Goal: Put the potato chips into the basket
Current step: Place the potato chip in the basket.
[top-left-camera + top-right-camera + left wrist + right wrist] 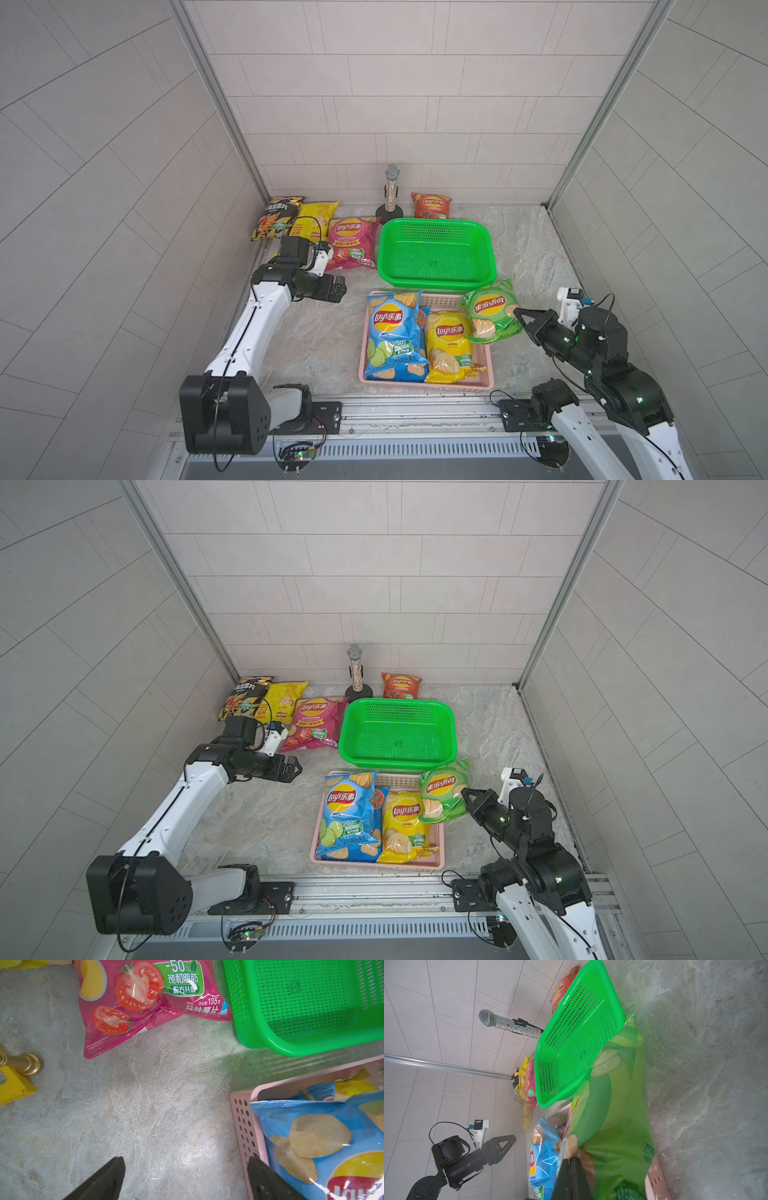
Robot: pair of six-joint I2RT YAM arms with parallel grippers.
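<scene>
Gripping: right tool [518, 312] pinched shut on the edge of the green chip bag [492, 311]
Bag: over the pink basket's [478, 384] far corner, just beside the green basket [440, 284]
Tip: I'd lift it clear of the rim, then let go mid-basket
Left tool [185, 1162]: wide open, empty

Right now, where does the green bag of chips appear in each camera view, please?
A top view: green chip bag right of centre, just below the green basket.
A top view: the bag, again right of centre.
Left wrist: not in it.
Right wrist: fills the lower middle, pinched by the right hand.
Shared landmark: the green basket.
</scene>
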